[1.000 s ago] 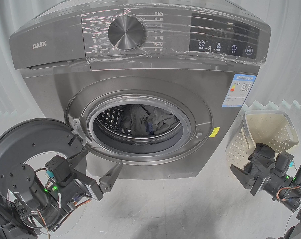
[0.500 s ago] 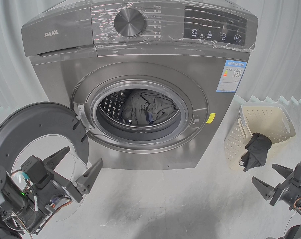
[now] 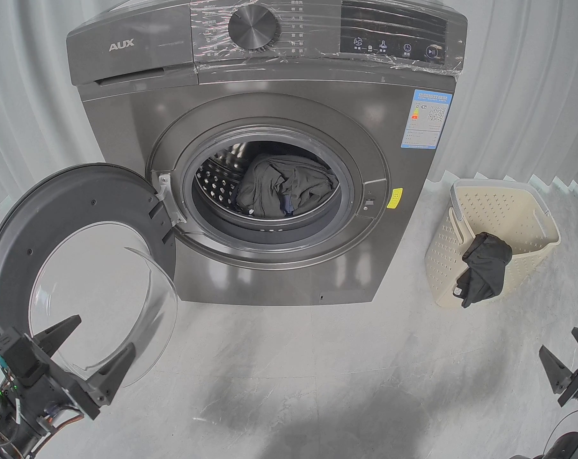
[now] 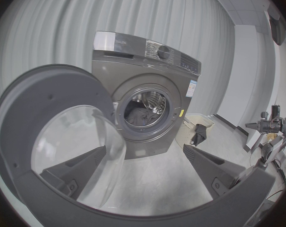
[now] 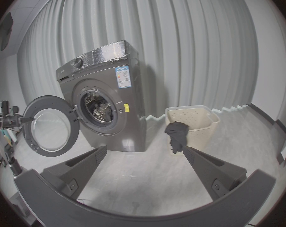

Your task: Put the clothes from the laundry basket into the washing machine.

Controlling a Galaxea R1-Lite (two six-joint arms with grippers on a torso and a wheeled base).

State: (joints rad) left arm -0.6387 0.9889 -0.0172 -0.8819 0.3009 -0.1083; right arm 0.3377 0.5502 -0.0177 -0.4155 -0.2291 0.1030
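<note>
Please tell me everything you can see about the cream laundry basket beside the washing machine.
The cream plastic laundry basket has perforated walls and a rounded rim. It stands upright on the grey floor, to the right of the grey washing machine. A dark garment hangs over its front rim, partly outside.

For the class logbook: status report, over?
Left gripper open, right gripper open, both empty. Dark garment draped over laundry basket rim; other clothes in drum. Washer door wide open.

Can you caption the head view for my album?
Open washer with dark clothes inside; another garment hangs over the basket rim.
</note>
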